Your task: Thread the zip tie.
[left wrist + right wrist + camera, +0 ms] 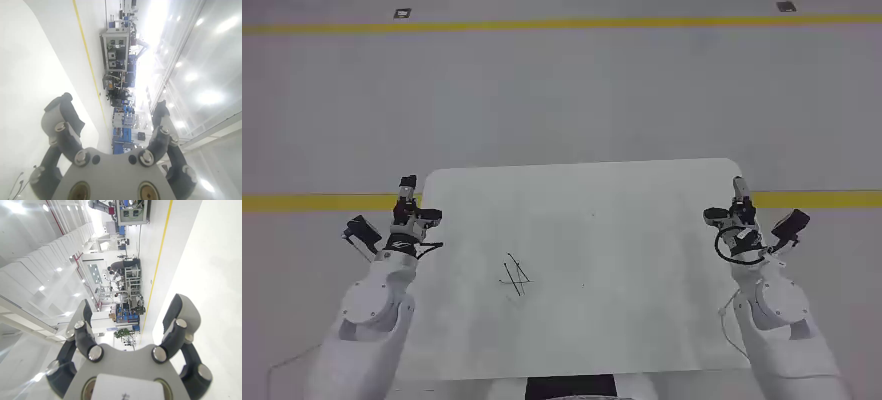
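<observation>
The zip ties (pixel 515 276) lie loose on the white worktop (pixel 642 200), in its near half and toward the left arm's side, well apart from both arms. They form a small crossed heap of thin dark strands. The longer ones have their long axis running roughly from the near edge toward the far edge with a slight slant, and one shorter piece lies across them. There seem to be three, but they overlap and are so thin from above that the count is not certain. Which end carries the head cannot be made out there.

The left gripper (pixel 407 185) is at the worktop's left edge, and the right gripper (pixel 739 187) is at its right edge. Both point away toward the far side.

In the left wrist view the left gripper (pixel 113 101) has its two fingers (pixel 64 106) spread wide apart with nothing between them. A few thin dark strands with small knobbed ends (pixel 22 172) show on the worktop (pixel 28 56), cut off by the picture's edge; whether they are the same ties cannot be told.

In the right wrist view the right gripper (pixel 131 300) likewise has its fingers (pixel 174 308) apart and empty, beside the worktop (pixel 217 256).
</observation>
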